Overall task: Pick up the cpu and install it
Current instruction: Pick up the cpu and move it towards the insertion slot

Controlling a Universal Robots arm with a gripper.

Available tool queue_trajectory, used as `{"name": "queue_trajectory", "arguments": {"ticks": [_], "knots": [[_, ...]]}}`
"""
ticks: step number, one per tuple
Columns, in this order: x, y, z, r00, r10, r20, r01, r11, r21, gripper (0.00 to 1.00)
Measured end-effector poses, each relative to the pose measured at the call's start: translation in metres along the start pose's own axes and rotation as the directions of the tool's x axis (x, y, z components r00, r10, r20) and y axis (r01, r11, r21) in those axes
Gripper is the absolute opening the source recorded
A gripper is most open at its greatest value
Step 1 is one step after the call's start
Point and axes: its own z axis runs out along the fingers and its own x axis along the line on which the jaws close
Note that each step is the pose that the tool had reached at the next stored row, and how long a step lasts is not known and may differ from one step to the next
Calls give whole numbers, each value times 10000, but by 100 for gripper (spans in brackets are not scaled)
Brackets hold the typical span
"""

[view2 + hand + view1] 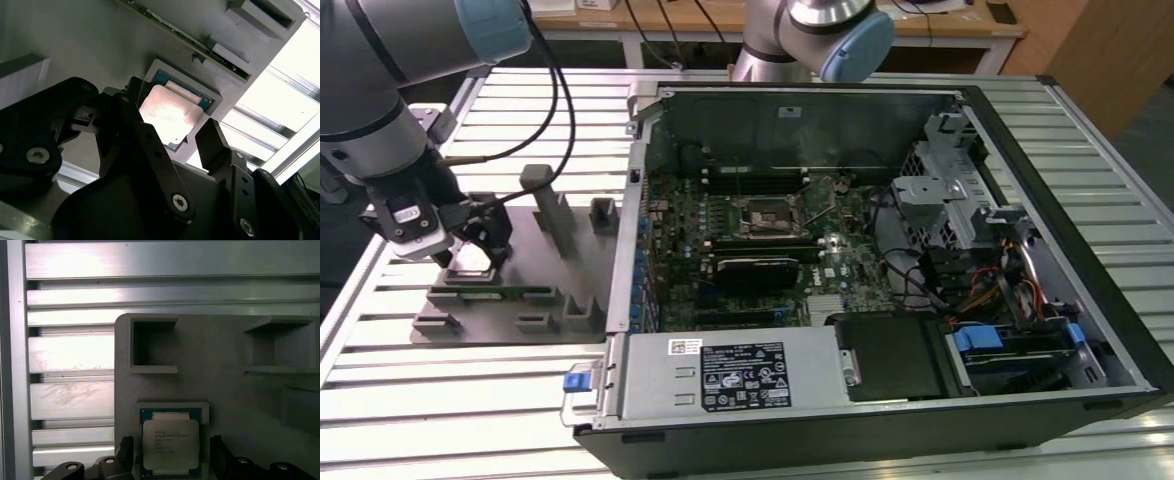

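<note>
Second wrist view: the black two-fingered gripper (pixel 170 107) is held open astride the small square silver-topped cpu (pixel 169 119), which is seated flat in a walled pocket of the grey plastic holder tray (pixel 100 45). A level, centred closure is judged best, since the pocket walls lie just beside both fingers. Well apart, the open black computer case (pixel 1067 330) with its motherboard socket (pixel 765 212) is seen on the slatted aluminium table (pixel 507 120).

Exterior view high, looking down on table (pixel 507 120), both wrist views close above tray (pixel 225 355), seemingly sharing the cpu (pixel 171 442)
</note>
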Motion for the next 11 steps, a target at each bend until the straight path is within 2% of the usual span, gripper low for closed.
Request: {"name": "queue_trajectory", "arguments": {"ticks": [8,10,11], "knots": [[0,0,1,10000,0,0,0,10000,0,71],[0,0,1,10000,0,0,0,10000,-1,69],[0,0,2,10000,0,1,0,10000,-1,62]]}}
